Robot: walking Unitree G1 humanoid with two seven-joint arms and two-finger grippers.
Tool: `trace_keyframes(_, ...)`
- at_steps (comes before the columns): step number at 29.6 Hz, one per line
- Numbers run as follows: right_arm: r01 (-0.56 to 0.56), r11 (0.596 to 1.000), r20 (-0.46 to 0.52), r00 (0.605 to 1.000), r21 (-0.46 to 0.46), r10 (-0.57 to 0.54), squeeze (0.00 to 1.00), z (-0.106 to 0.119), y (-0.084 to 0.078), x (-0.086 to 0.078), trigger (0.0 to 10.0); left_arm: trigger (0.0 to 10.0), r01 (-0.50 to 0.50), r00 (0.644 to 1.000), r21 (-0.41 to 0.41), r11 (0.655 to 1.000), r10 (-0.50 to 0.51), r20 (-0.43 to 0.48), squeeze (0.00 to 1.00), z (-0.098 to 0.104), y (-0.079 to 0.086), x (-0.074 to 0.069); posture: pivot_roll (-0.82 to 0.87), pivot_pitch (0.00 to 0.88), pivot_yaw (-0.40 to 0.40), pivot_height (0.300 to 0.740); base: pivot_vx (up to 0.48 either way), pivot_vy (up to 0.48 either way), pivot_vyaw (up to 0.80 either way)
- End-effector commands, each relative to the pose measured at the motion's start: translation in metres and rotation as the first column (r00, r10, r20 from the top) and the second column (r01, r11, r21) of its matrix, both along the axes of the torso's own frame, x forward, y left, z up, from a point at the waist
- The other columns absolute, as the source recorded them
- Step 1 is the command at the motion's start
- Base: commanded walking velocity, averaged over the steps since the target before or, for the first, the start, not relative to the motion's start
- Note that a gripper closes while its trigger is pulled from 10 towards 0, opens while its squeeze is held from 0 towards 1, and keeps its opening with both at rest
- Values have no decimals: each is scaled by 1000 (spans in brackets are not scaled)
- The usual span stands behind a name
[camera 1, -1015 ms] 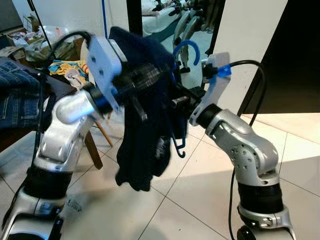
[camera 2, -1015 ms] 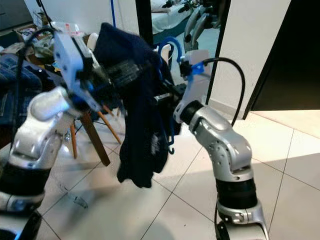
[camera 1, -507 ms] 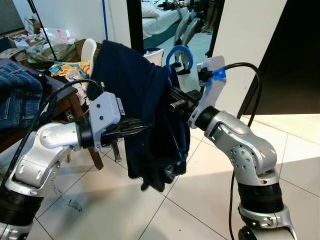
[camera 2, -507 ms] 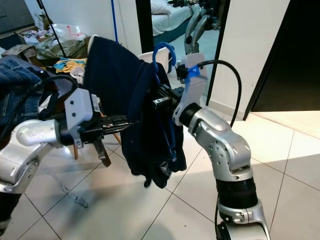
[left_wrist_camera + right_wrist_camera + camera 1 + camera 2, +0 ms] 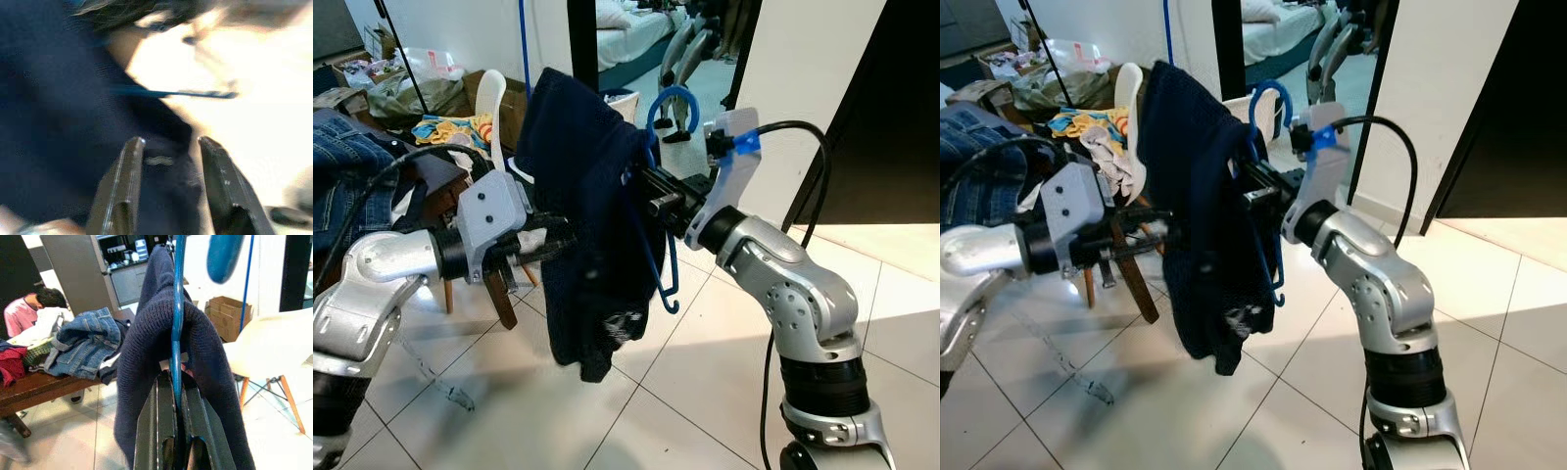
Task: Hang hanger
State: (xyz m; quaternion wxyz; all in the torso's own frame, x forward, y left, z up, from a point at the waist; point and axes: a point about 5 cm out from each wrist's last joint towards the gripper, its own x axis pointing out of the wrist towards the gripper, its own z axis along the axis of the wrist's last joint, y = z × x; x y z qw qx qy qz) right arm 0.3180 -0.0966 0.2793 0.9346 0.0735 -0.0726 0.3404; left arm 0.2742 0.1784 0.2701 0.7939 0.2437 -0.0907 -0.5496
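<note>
One blue hanger (image 5: pixel 668 196), draped with a dark navy sweater (image 5: pixel 582 225), is clamped upright in the right gripper (image 5: pixel 177 431), raised before the robot. The left gripper (image 5: pixel 168 188), fingers parted and empty, noses the sweater's side. This looks like the step of fitting the sweater onto the hanger; next comes working it over the hanger's free end. No legible writing.

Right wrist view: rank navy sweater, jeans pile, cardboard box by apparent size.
1. navy sweater, largest, though it hangs close to the camera
2. jeans pile on the wooden table
3. cardboard box, smallest, farthest back
</note>
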Motion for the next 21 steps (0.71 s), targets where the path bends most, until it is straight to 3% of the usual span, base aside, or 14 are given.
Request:
trace_keyframes(1, -25, 1000, 87, 996, 4, 24, 0, 11, 0, -6, 0, 10000, 77, 997, -22, 997, -77, -26, 1000, 17, 12, -10, 30, 84, 24, 740, 0, 0, 0)
trace_keyframes(4, -26, 999, 89, 996, -19, 27, 0, 9, -1, -5, 0, 10000, 78, 997, -41, 996, -79, -13, 1000, 26, 21, -7, 35, 84, 24, 740, 0, 0, 0)
trace_keyframes(11, -54, 982, 92, 993, -181, 72, 0, -11, -15, -8, 0, 10000, 38, 995, -76, 996, -31, 95, 1000, 61, 41, 2, 39, 79, 26, 740, 0, 0, 0)
trace_keyframes(12, -105, 968, 96, 987, -228, 129, 0, -15, -21, -14, 0, 10000, -25, 983, -38, 999, 32, 181, 1000, 76, 47, 10, 43, 78, 28, 740, 0, 0, 0)
trace_keyframes(15, -165, 945, 102, 974, -283, 200, 0, -18, -24, -22, 0, 10000, -58, 969, 21, 998, 51, 243, 1000, 88, 49, 14, 45, 76, 31, 740, 0, 0, 0)
trace_keyframes(17, -184, 935, 104, 969, -302, 224, 0, -18, -25, -25, 0, 10000, -62, 966, 40, 997, 50, 255, 1000, 92, 49, 15, 45, 76, 31, 740, 0, 0, 0)
trace_keyframes(19, -221, 917, 108, 957, -333, 270, 0, -20, -24, -30, 0, 10000, -17, 969, 140, 990, -18, 246, 1000, 96, 44, 14, 51, 74, 37, 740, 0, 0, 0)
trace_keyframes(20, -221, 917, 108, 957, -333, 270, 0, -20, -24, -30, 0, 10000, -17, 969, 140, 990, -18, 246, 1000, 96, 44, 14, 51, 74, 37, 740, 0, 0, 0)
trace_keyframes(21, -247, 906, 117, 946, -343, 302, 0, -19, -22, -33, 0, 10000, 3, 973, 225, 974, -54, 223, 1000, 92, 41, 16, 58, 71, 44, 740, 0, 0, 0)
